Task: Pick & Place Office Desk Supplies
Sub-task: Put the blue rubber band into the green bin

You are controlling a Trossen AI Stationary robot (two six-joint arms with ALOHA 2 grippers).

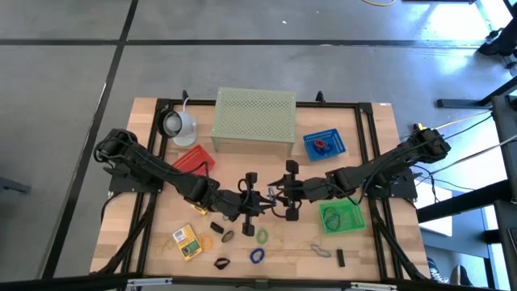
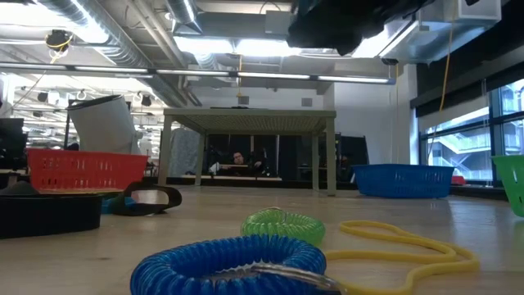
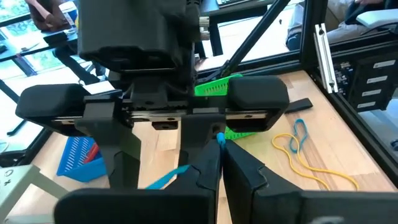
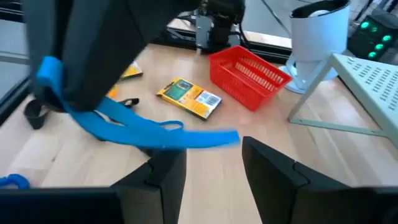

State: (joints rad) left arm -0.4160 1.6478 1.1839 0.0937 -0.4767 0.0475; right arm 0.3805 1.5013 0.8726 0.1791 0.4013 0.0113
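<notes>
1. The two grippers meet mid-table, just in front of the stand [image 1: 254, 120]
2. Left gripper [image 1: 257, 204] is clenched on a blue band [image 4: 134, 132], which stretches toward the right gripper [image 1: 283, 200]
3. Right gripper's fingers [image 4: 163, 171] are released, close by the band's free end
4. Other supplies lie near the front edge: blue loop [image 2: 229, 264], green loop [image 2: 282, 224], yellow packet [image 4: 189, 98]

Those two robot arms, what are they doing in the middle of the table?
The left gripper and right gripper meet face to face at the table's centre. A blue band hangs from the left gripper, right in front of the right gripper's open fingers, so it looks like a hand-over, though I can't be sure. Loops and clips lie loose nearby, with red, blue and green baskets around.
</notes>
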